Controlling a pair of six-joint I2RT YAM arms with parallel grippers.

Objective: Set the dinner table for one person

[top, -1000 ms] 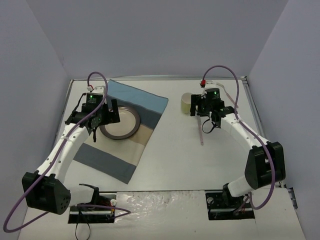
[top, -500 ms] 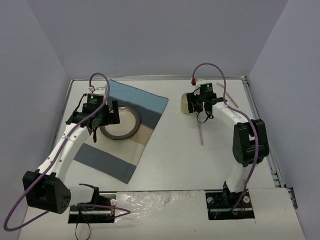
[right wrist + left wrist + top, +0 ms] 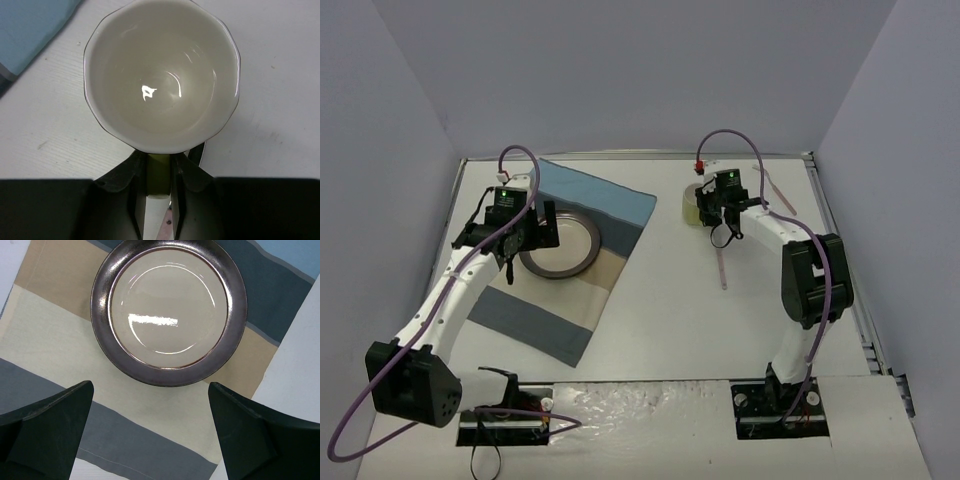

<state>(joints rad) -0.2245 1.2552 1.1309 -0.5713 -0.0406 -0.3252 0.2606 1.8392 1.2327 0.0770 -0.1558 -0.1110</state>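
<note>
While left jaws gape empty over the plate (image 3: pixel 167 310), right jaws pinch the handle (image 3: pixel 159 181) of the cup (image 3: pixel 161 75), a lift toward the placemat (image 3: pixel 55 340) likely next.

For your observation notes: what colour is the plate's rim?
Dark metallic brown; the plate shows best in the left wrist view.

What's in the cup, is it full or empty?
Empty. The right wrist view looks straight down into the cup: only its bare, shiny cream inside shows, with no drink or food.
</note>
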